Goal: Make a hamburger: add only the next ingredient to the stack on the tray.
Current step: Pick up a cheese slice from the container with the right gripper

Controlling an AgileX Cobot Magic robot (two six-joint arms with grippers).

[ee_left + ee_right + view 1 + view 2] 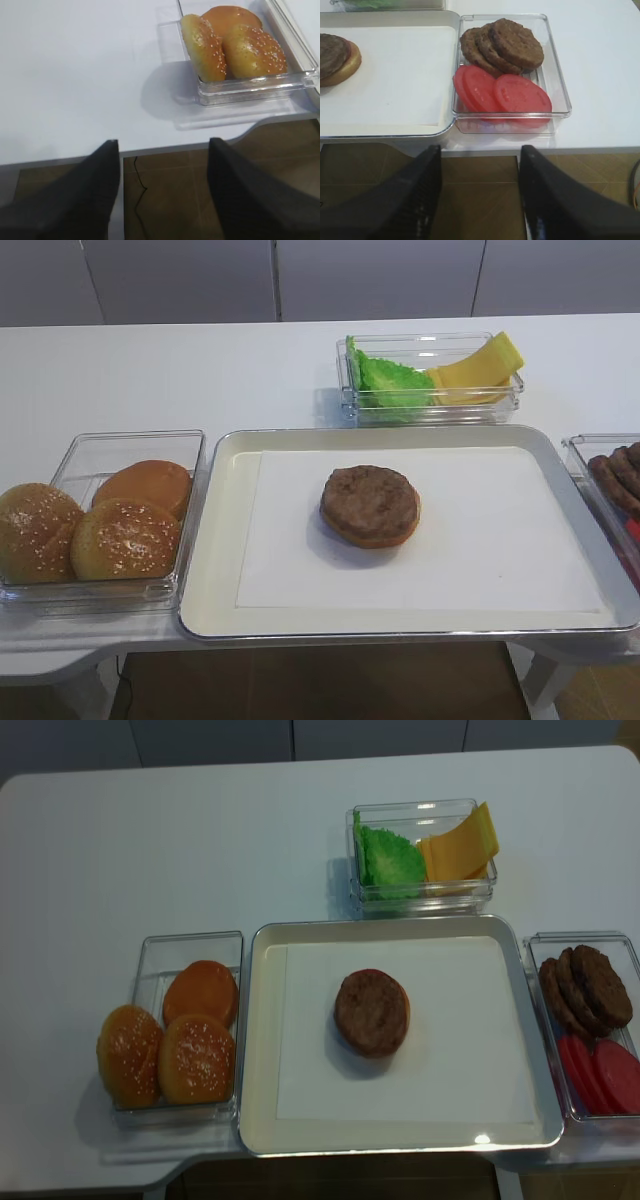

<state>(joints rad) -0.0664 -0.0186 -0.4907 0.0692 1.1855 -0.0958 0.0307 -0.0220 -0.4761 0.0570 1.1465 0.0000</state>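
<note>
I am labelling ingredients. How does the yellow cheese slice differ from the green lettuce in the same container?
The thin yellow cheese slice is flat and smooth; the green lettuce leaf is crinkled. Cheese leans over the container's right rim; lettuce sits left, inside. Both share one clear plastic container.

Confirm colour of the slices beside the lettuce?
Yellow: the cheese slices, clearest in the realsense high view.

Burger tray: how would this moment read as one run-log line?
stack: patty on bun bottom, on tray | cheese slice: in far container | left gripper: open | right gripper: open
</note>
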